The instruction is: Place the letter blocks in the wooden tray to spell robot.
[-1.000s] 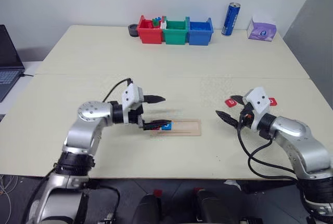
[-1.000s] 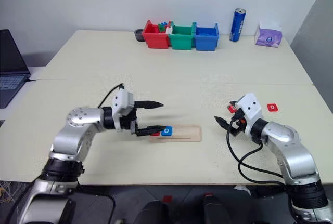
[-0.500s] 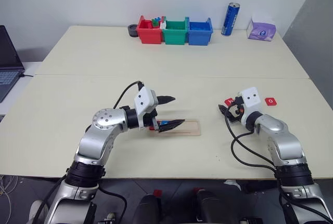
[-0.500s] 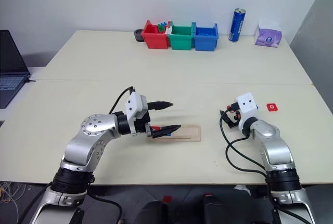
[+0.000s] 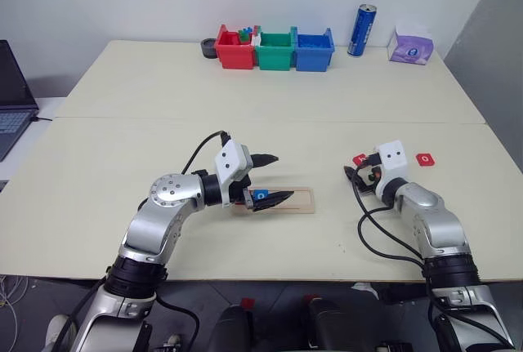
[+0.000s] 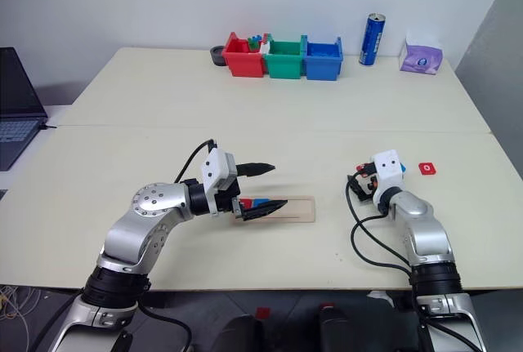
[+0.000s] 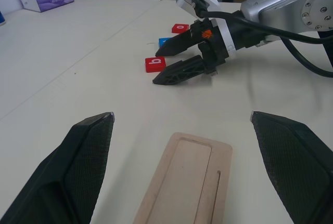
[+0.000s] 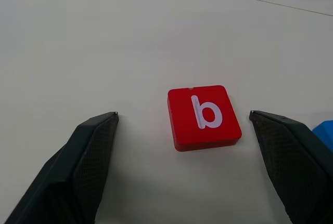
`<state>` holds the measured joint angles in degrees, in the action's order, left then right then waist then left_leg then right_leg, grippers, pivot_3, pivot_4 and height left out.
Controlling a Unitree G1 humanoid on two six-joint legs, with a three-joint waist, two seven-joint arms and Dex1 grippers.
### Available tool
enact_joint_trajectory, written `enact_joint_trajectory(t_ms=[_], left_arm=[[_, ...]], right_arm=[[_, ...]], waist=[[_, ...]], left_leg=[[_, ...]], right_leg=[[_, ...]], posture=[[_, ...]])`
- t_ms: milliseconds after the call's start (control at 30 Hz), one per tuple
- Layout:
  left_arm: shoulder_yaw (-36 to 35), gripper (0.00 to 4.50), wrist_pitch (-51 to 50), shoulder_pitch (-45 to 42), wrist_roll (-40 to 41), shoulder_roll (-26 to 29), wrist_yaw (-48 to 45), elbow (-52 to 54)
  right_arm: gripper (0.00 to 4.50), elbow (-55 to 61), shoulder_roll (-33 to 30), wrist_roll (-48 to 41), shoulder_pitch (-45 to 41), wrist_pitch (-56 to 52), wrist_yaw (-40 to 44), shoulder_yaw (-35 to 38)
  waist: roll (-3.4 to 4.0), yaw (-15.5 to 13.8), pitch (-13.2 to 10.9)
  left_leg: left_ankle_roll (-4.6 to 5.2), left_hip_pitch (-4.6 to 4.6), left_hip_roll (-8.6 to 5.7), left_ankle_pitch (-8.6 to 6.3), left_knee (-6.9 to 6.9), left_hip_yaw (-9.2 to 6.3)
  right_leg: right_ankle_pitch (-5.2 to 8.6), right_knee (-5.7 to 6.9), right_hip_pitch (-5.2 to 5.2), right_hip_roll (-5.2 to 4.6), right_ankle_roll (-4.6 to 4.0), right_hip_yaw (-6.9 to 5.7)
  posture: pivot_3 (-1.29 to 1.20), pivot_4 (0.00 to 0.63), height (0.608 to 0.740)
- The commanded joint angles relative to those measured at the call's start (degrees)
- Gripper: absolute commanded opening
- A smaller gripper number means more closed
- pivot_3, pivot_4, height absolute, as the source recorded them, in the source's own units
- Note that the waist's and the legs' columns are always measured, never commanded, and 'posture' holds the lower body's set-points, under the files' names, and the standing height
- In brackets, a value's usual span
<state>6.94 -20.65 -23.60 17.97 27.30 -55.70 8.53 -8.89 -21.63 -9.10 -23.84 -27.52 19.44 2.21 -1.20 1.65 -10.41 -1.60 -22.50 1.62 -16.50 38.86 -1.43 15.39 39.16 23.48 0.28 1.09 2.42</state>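
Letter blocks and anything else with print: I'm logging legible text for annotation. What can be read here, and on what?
"b", white, on the red block between the right gripper's open fingers.
"o", white, on the red block farther right.
Blue block in the wooden tray: white mark, unreadable.
Blue can and purple tissue pack: print too small.

Bare table [image 8: 78, 37] surrounds the red b block [image 8: 204, 117], lying free between the right gripper's [image 8: 184, 169] spread fingers [image 8: 78, 167].
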Motion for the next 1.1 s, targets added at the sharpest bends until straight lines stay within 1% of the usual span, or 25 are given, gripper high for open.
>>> enact_joint_trajectory(t_ms=[33, 67, 100, 133, 167, 333, 367, 500, 533, 700, 800, 900, 967, 1100], left_arm=[[-0.2, 4.44, 0.1, -1.4, 1.1, 0.2, -0.2, 1.6], [-0.1, 4.44, 0.0, -1.5, 1.1, 0.3, -0.4, 1.7], [-0.1, 4.5, -0.2, -1.5, 1.2, 0.4, -0.5, 1.8], [-0.1, 4.5, -0.2, -1.5, 1.2, 0.5, -0.6, 1.9], [-0.2, 4.5, -0.3, -1.5, 1.2, 0.6, -0.6, 1.9], [-0.2, 4.5, -0.4, -1.8, 1.2, 1.0, -0.9, 1.7], [-0.2, 4.5, -0.4, -1.8, 1.2, 1.0, -0.9, 1.7], [0.0, 4.5, -0.7, -1.3, 1.3, 1.4, -1.6, 2.6], [-0.1, 4.5, -0.9, -0.8, 1.5, 1.9, -2.1, 3.2], [-1.0, 4.5, -2.2, 4.3, 4.9, 7.9, -7.6, 10.3], [-1.0, 4.5, -2.7, 6.7, 6.5, 10.3, -9.2, 13.2], [-0.5, 4.5, -2.6, 7.5, 6.9, 10.9, -9.2, 13.6], [0.1, 4.5, -2.5, 7.2, 6.6, 10.4, -8.7, 13.2], [0.9, 4.5, -2.6, 6.7, 6.5, 9.9, -8.2, 13.2]], right_arm=[[4.31, -0.9, 0.5, -0.1, -1.4, 0.8, -1.0, 1.8], [4.31, -1.3, 0.9, -0.5, -1.6, 0.5, -1.1, 2.2], [3.92, -1.5, 1.2, -0.8, -1.7, 0.3, -1.2, 2.5], [3.7, -1.4, 1.4, -0.8, -1.7, 0.3, -1.2, 2.6], [3.4, -1.4, 1.5, -0.7, -1.7, 0.3, -1.2, 2.7], [1.58, -1.0, 1.4, -1.0, -1.3, 0.1, -1.3, 3.1], [1.46, -0.9, 1.4, -1.0, -1.2, 0.0, -1.3, 3.2], [1.46, 3.8, 0.8, -1.4, 0.6, -3.1, -1.6, 3.5], [1.46, 6.5, 0.4, -1.6, 1.6, -5.0, -1.5, 3.4], [1.46, 33.2, -1.3, -5.9, 13.3, -24.5, -2.1, 2.8], [1.46, 44.8, -0.1, -8.2, 18.3, -34.5, -4.2, 2.6], [1.46, 52.2, 2.8, -8.9, 20.9, -41.9, -7.4, 1.8], [1.46, 55.5, 5.3, -8.6, 21.8, -45.9, -9.9, 0.2], [1.46, 55.7, 7.2, -7.3, 21.1, -48.3, -12.0, -0.7]], waist=[[0.0, 0.0, 0.0], [0.0, 0.0, 0.0], [0.0, 0.0, 0.0], [0.0, 0.0, 0.0], [0.0, 0.0, 0.0], [0.0, 0.0, 0.0], [0.0, 0.0, 0.0], [0.0, 0.0, 0.0], [0.0, 0.0, 0.0], [0.07, 0.0, 0.0], [0.09, 0.0, 0.0], [0.09, 0.0, 0.0], [0.09, 0.0, 0.0], [0.09, 0.1, 0.0]], left_leg=[[0.0, 0.01, 0.0, 0.0, 0.0, 0.0], [0.0, 0.01, 0.0, 0.0, 0.0, 0.0], [0.0, 0.01, 0.0, 0.0, 0.0, 0.01], [0.0, 0.01, 0.0, 0.0, 0.0, 0.01], [0.0, 0.01, 0.0, 0.0, 0.0, 0.0], [0.0, 0.0, 0.02, 0.0, 0.0, 0.0], [0.0, 0.0, 0.01, 0.0, 0.0, 0.0], [0.0, 0.0, 0.01, 0.0, 0.0, -0.01], [0.0, -0.02, 0.02, 0.0, 0.0, -0.02], [0.0, -0.1, 0.11, 0.0, -0.11, -0.16], [0.0, -0.1, 0.14, -0.01, -0.14, -0.31], [0.0, 0.03, 0.06, 0.0, -0.09, -0.22], [0.0, 0.17, 0.01, 0.0, -0.06, -0.17], [0.0, 0.32, 0.0, 0.0, -0.06, -0.07]], right_leg=[[0.0, 0.0, 0.0, 0.0, 0.0, 0.0], [0.0, 0.0, -0.01, 0.0, 0.0, 0.0], [0.0, 0.0, -0.01, 0.0, 0.0, 0.0], [0.0, 0.0, -0.01, 0.0, 0.0, 0.0], [0.0, 0.0, -0.01, 0.0, 0.0, 0.01], [0.0, 0.0, -0.01, -0.01, 0.0, 0.01], [0.0, 0.0, -0.01, -0.01, 0.0, 0.01], [0.0, -0.02, -0.01, -0.01, 0.0, 0.01], [0.0, -0.03, -0.01, -0.01, 0.0, 0.01], [0.03, -0.1, 0.04, -0.02, 0.0, 0.02], [0.04, -0.09, 0.07, -0.05, -0.01, 0.03], [0.06, -0.08, 0.0, -0.02, 0.03, 0.04], [0.19, -0.08, -0.12, 0.03, 0.28, 0.03], [0.17, -0.08, -0.17, 0.11, 0.27, 0.07]], posture=[[0.0, 0.15, 0.74], [0.0, 0.15, 0.74], [0.0, 0.15, 0.74], [0.0, 0.15, 0.74], [0.0, 0.15, 0.74], [0.0, 0.15, 0.74], [0.0, 0.15, 0.74], [0.0, 0.15, 0.74], [0.0, 0.15, 0.74], [0.0, 0.15, 0.74], [0.0, 0.15, 0.74], [0.0, 0.15, 0.74], [0.0, 0.15, 0.74], [0.0, 0.15, 0.74]])
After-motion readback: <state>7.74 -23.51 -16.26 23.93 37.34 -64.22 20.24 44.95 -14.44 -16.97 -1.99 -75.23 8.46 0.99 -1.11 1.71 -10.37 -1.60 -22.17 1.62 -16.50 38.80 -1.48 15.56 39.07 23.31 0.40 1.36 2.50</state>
